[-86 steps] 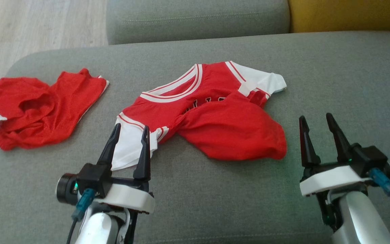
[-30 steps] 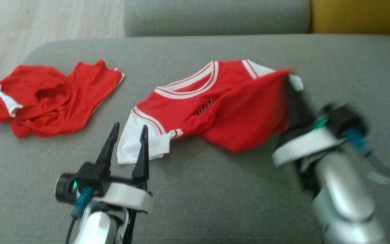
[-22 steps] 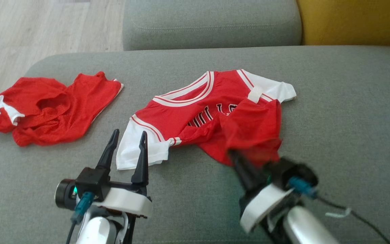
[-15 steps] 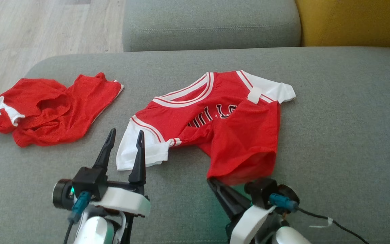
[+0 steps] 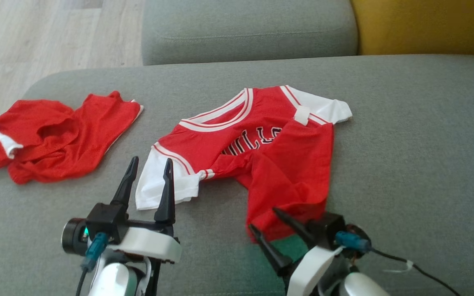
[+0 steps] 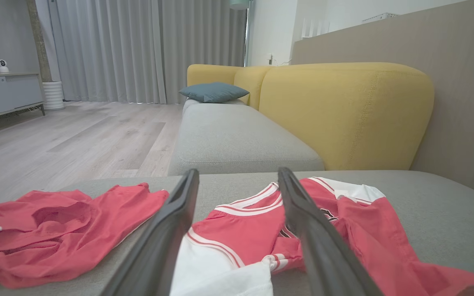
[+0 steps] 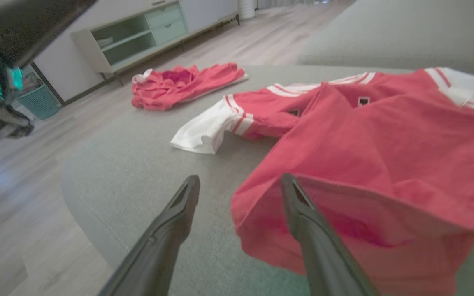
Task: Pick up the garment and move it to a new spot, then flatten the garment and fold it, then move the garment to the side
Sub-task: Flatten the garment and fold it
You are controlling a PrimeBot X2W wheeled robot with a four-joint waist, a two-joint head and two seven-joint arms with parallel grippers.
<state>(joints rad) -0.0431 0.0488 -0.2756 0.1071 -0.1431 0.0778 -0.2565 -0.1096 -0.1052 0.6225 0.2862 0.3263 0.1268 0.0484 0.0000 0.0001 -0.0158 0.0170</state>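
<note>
Head view had the garment (image 5: pixel 261 139), a red jersey with white sleeves, lying mid seat cushion (image 5: pixel 418 164) of the grey sofa, collar on the far side, lower half bunched up over part of the chest lettering. Left tool (image 5: pixel 151 159) was spread wide with nothing in it, tips overlapping the near white sleeve; contact not resolvable. Right tool (image 5: pixel 263 218) was also spread wide at the garment's near hem, gripping nothing. The right wrist view put the hem edge right at one finger (image 7: pixel 305 224), with the other finger over bare cushion; touching or not, couldn't tell. Count: two tools, two red clothing items, namely the garment plus a crumpled red cloth (image 5: pixel 56 131) well apart at the cushion's left end. Left wrist view added a yellow backrest (image 6: pixel 344 111), one blue pillow (image 6: pixel 213 91), grey curtains (image 6: pixel 117 49) and wood floor (image 6: pixel 76 139). Right wrist view added a low cabinet (image 7: pixel 138 33) and a teal basket (image 7: pixel 41 100) beside it.
</note>
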